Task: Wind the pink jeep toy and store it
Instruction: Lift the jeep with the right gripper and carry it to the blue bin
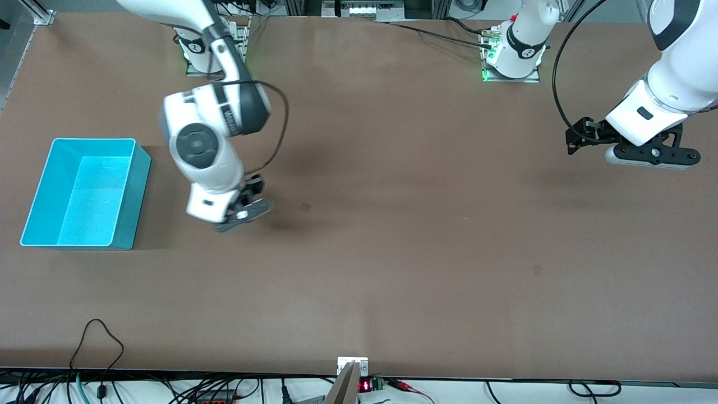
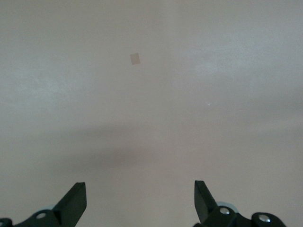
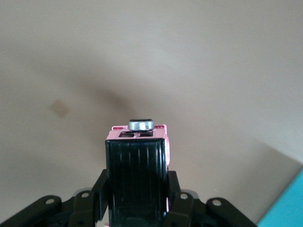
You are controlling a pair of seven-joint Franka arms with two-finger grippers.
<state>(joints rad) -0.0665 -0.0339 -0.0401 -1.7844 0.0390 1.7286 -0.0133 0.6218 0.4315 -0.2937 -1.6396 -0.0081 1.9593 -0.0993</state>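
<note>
My right gripper (image 1: 238, 220) hangs over the table beside the teal bin (image 1: 128, 193), on the side toward the table's middle. In the right wrist view it is shut on the pink jeep toy (image 3: 137, 161), gripping its black ribbed roof between the fingers (image 3: 177, 208); the pink body and a dark wheel with a silver rim stick out past the fingertips. The jeep is hidden in the front view. My left gripper (image 1: 653, 158) waits in the air over the left arm's end of the table, open and empty (image 2: 140, 198).
The open teal bin stands at the right arm's end of the table; its corner shows in the right wrist view (image 3: 286, 203). A small tan patch (image 1: 305, 207) marks the brown table near my right gripper.
</note>
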